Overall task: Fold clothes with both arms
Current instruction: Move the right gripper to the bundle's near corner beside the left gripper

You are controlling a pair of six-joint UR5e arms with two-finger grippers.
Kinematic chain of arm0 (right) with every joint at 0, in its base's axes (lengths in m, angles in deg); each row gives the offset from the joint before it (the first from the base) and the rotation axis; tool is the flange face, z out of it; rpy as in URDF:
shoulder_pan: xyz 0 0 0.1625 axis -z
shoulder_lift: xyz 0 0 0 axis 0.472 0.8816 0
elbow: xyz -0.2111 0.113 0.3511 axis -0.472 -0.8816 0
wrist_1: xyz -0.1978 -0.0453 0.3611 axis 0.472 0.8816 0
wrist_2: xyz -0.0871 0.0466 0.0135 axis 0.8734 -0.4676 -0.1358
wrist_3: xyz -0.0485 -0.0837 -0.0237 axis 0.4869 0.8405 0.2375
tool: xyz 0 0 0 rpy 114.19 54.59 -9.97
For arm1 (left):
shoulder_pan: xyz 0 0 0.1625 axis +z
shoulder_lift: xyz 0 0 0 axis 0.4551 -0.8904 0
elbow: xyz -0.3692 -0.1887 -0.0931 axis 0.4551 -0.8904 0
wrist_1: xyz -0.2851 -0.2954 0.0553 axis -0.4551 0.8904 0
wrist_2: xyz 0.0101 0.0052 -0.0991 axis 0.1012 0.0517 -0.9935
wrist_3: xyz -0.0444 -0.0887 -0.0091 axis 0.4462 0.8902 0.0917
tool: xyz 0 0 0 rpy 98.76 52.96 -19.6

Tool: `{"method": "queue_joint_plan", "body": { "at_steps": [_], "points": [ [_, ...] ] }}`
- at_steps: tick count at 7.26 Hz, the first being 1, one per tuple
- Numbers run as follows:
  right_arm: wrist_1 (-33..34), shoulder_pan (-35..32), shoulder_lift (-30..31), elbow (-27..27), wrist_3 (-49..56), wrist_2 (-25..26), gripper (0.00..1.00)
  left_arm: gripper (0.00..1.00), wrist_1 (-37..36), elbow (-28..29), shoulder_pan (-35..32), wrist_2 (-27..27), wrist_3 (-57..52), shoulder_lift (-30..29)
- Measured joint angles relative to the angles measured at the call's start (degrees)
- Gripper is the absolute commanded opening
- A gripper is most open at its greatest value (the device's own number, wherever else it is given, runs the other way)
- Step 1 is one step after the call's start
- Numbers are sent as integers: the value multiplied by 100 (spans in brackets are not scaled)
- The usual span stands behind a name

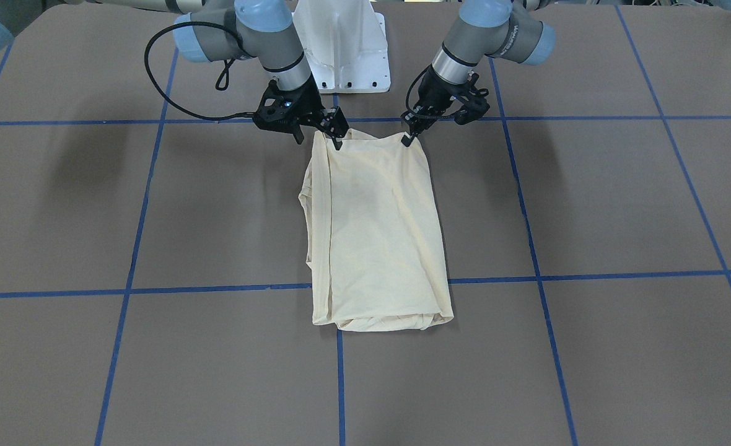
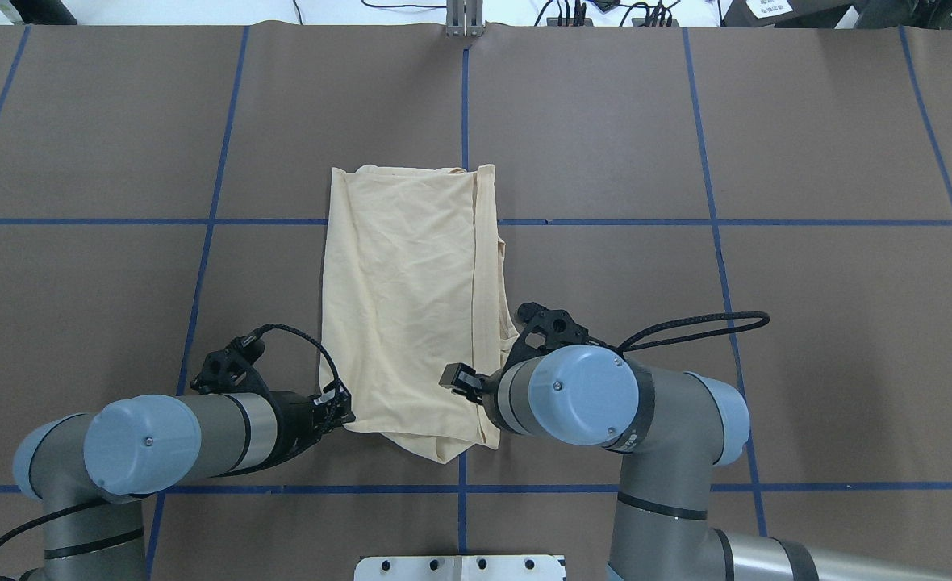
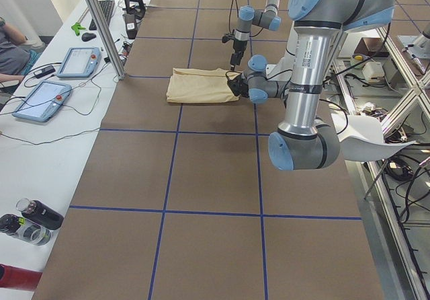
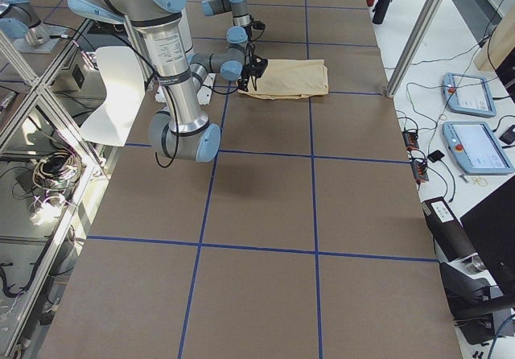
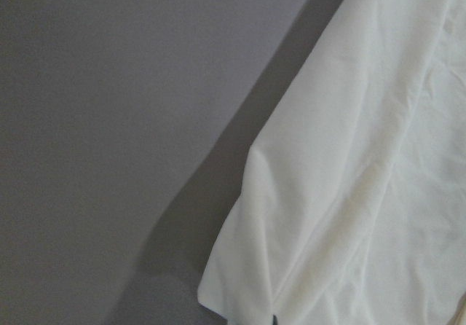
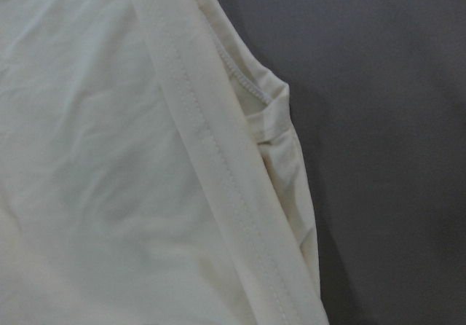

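**Both grippers at the near edge of the folded shirt**

Nearest to the robot stands the white pedestal base [image 1: 344, 46]. Just in front of it, the left gripper [image 1: 410, 134] and the right gripper [image 1: 336, 137] each meet one corner of the shirt's near edge. In the front-facing view the fingertips of the left one are closed on the cloth, those of the right one are open, and the edge between them hangs a little raised and sags slightly.

The cream-yellow shirt [image 1: 378, 229] lies in the middle of the brown table [image 1: 619, 204], folded into a long narrow rectangle that runs away from the robot. Its print is not visible. On the robot's right side, a hemmed edge [image 6: 211, 165] runs along its length. The far end [image 2: 411, 173] lies flat just beyond a blue tape line [image 2: 121, 221], crossing it.
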Motion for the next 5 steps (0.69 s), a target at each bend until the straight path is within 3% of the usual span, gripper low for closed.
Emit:
{"method": "queue_joint_plan", "body": {
  "at_steps": [4,5],
  "points": [
    [53,158,-29,-194,-3,116,100,0,8,-1,0,0,0,3],
    [54,158,-30,-218,-3,121,89,0,9,2,0,0,0,2]
  ]
}}
